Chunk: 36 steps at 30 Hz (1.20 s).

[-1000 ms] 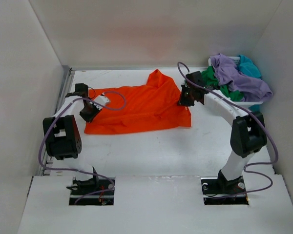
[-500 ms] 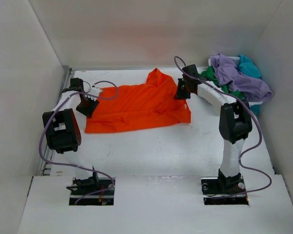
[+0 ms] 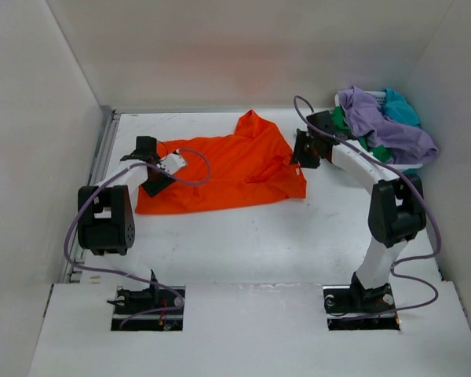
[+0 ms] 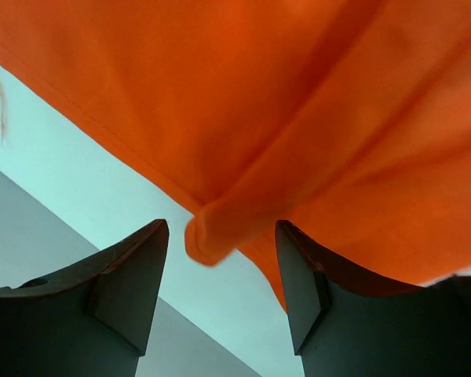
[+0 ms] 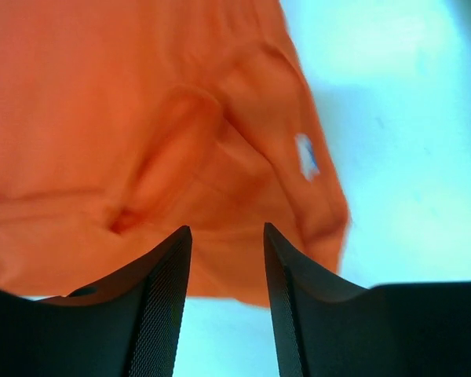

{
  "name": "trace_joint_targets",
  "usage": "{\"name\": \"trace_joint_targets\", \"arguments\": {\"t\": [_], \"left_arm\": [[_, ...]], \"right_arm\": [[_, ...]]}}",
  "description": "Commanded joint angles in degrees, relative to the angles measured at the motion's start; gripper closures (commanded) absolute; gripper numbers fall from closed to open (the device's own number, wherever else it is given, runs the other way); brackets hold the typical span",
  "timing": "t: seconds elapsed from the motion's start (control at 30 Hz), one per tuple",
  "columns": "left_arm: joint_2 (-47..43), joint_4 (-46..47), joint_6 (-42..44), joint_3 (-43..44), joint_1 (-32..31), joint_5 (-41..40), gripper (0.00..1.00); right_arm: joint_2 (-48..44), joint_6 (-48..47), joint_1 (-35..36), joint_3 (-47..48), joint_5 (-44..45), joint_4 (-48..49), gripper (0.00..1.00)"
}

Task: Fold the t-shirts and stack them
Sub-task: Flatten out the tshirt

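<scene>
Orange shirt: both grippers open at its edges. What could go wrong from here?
1. Left gripper straddles only a small rolled bump at the hem of the orange shirt; closing may catch too little and slip.
2. Right gripper hovers over creased cloth near a corner; it may pinch a wrinkle, skewing the fold.
3. The right arm runs close to the draped purple shirt; a swing could snag it.

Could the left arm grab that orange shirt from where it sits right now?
Probably yes. The left gripper is open, with a folded edge of the orange shirt right in front of its jaws, and nothing looks to be in the way.
</scene>
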Motion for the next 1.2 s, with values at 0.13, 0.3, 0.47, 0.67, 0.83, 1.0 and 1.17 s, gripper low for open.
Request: {"name": "trace_joint_targets", "arguments": {"t": [0.13,0.3,0.47,0.67,0.83,1.0,1.17], "left_arm": [[8.88,13.69,-1.95,6.50,0.45,-11.39,0.43],[11.09,10.54,-8.64,12.66,1.77,-11.32,0.38],[10.58,-1.48,-14.97,17.77,6.59,-5.18,0.36],[0.75,-4.05,-11.21,11.29,9.85,-2.80,0.34],[-0.51,-7.48,-12.95,7.22,9.50,0.98,0.33],[1.25,-7.57,-20.85,11.25,11.61,4.14,0.33],[2.38,-11.86,-24.29,12.41,14.68,7.49,0.33]], "right_arm": [[-5.47,0.50,0.62,-14.69,5.47,2.76,0.49],[-4.68,0.95,0.62,-16.63,4.59,4.61,0.44],[-7.48,2.35,0.62,-17.95,1.34,5.32,0.38],[-14.78,5.78,1.41,-22.79,0.64,6.11,0.38],[-13.74,8.50,2.38,-24.37,-1.82,9.09,0.37],[-12.15,10.09,4.75,-24.02,-4.64,11.73,0.36],[-8.73,11.14,6.24,-24.02,-4.81,12.17,0.35]]}}
